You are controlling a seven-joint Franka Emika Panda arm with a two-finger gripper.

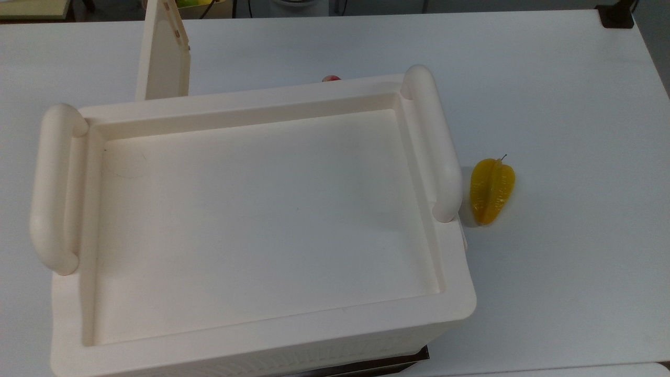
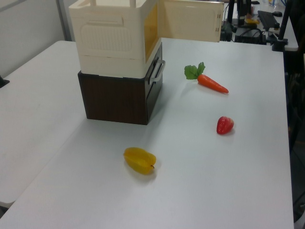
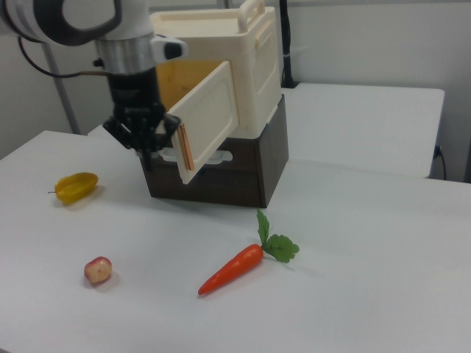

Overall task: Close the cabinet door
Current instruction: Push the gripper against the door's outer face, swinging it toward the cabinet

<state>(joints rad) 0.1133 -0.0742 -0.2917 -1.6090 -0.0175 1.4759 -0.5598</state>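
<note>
Right view: your gripper (image 3: 151, 143) is hanging at the cabinet door's (image 3: 208, 118) nine o'clock, placed for pushing. You are leaving the door standing open off the cabinet (image 3: 243, 55). I cannot tell how the jaws are standing.

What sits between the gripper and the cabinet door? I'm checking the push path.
Nothing: in the right view the gripper hangs just beside the open cabinet door, by its free edge.

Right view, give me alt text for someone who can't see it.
A robot gripper hangs beside the free edge of the open cabinet door of a cream cabinet on a dark wooden box. A starfruit, strawberry and carrot lie on the white table.
</note>
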